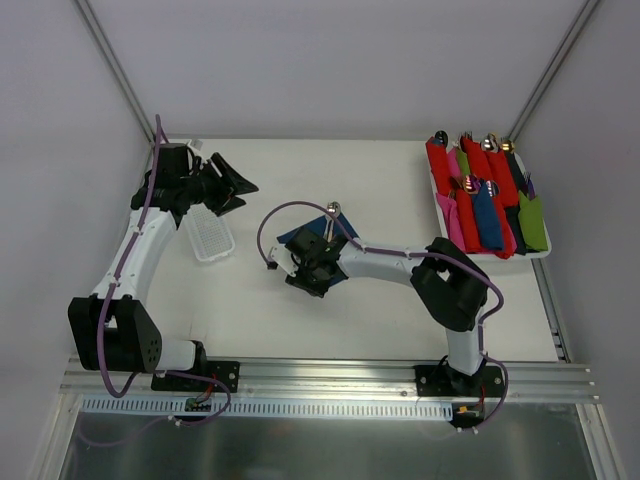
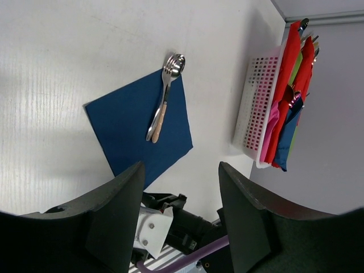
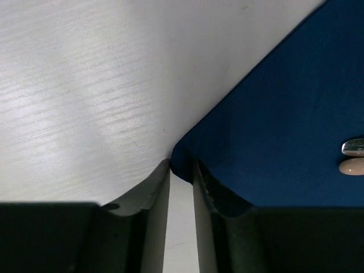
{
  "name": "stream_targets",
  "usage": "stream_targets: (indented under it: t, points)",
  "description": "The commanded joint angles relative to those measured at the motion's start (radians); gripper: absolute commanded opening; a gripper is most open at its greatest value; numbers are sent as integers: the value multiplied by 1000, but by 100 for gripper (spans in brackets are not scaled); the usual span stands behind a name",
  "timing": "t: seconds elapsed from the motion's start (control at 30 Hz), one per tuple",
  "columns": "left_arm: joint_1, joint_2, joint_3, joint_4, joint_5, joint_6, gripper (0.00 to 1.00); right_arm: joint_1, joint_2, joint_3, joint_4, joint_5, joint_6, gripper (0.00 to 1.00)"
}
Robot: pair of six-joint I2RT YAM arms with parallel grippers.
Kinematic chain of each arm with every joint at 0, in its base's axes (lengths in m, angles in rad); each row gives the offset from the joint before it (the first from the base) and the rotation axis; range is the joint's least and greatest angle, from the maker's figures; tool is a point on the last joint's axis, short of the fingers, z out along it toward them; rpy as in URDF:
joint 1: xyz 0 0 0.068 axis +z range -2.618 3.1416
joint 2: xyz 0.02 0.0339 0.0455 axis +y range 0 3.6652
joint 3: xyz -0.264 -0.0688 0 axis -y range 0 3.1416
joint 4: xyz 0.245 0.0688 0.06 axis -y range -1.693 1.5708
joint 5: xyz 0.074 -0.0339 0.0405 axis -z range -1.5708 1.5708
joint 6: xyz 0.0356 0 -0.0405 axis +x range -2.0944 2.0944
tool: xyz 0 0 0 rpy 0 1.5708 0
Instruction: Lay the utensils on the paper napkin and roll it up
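We see the paper napkin (image 2: pixel 133 128) lying flat as a dark blue diamond on the white table (image 2: pixel 68 68), in the upper middle of the left wrist view. The utensils (image 2: pixel 161 111) lie side by side on its upper right part, with their handles on the paper and their shiny ends reaching just past its top corner. In the right wrist view the right gripper (image 3: pixel 182 170) is low at one corner of the napkin. Its fingers (image 3: pixel 151 190) stand narrowly apart with a strip of table showing between them, and the corner sits at their tips, unclamped. The left gripper (image 1: pixel 238 192) hangs released, jaws wide, in the upper left of the top view, just above a white basket (image 1: pixel 208 240) in the frame. A white tray (image 2: pixel 250 108) of coloured rolls sits at the upper right.
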Motion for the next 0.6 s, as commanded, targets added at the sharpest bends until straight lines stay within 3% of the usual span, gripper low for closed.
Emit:
stream_targets:
  t: [0.0, 0.2, 0.4, 0.57]
  points:
    - [16, 2, 35, 12, 20, 11, 55, 7, 11, -39, 22, 4, -25, 22]
    - [18, 5, 44, 12, 20, 18, 56, 17, -40, -52, 6, -38, -3, 4]
    - [18, 3, 44, 10, 32, 27, 57, 18, -110, -58, -30, -105, 11, 0]
    - [18, -12, 32, 12, 36, 39, 74, 4, -182, -51, -57, -194, 26, 0]
